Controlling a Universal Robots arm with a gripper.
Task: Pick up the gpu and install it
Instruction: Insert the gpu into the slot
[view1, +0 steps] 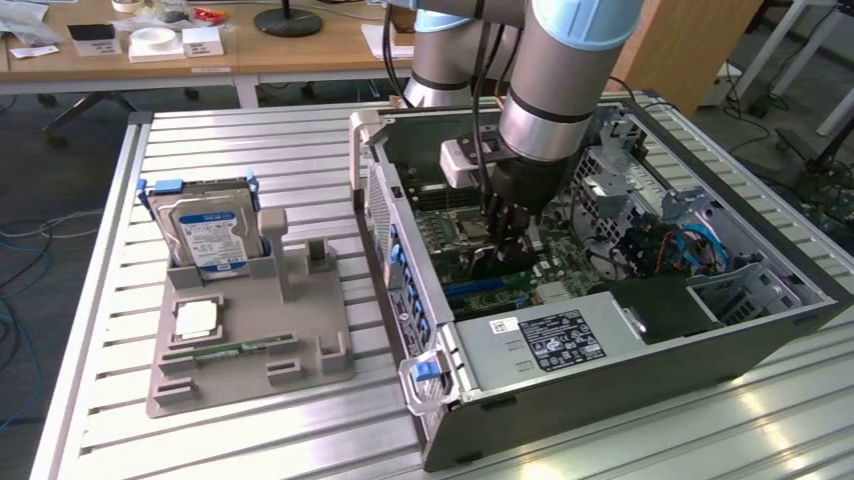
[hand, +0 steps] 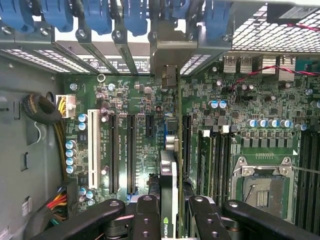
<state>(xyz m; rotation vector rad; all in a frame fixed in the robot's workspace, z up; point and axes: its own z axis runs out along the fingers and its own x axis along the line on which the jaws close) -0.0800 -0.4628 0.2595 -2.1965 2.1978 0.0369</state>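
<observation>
Wrist view is showing the gripper (hand: 172, 202) clamping the gpu (hand: 169, 172) between its black fingers (hand: 145, 215), with the thin card standing edge-on and a green logo showing on its edge near the pads. The card is sitting over the green motherboard (hand: 135, 100), between the long black expansion slots (hand: 131, 150) and the memory slots (hand: 220, 160). Its far end is reaching toward the metal rear wall with the blue slot latches (hand: 100, 15); I cannot tell whether its connector is seated. Beyond the memory slots the CPU socket (hand: 262, 190) is lying open, while a white slot (hand: 92, 150) and a bundle of sleeved cables (hand: 42, 112) are lying on the card's other side. Exterior view is showing the arm reaching down into the open computer case (view1: 627, 370), which is lying on its side on the slatted metal table (view1: 240, 140) and also holding blue cables (view1: 694, 245) and a labelled silver box (view1: 547, 340). To the exterior view's left of the case, a grey holder tray (view1: 227, 385) is carrying an upright hard drive (view1: 203, 235) with a blue label, a square chip (view1: 198, 320) lying flat, and a narrow green memory stick (view1: 247, 348).
</observation>
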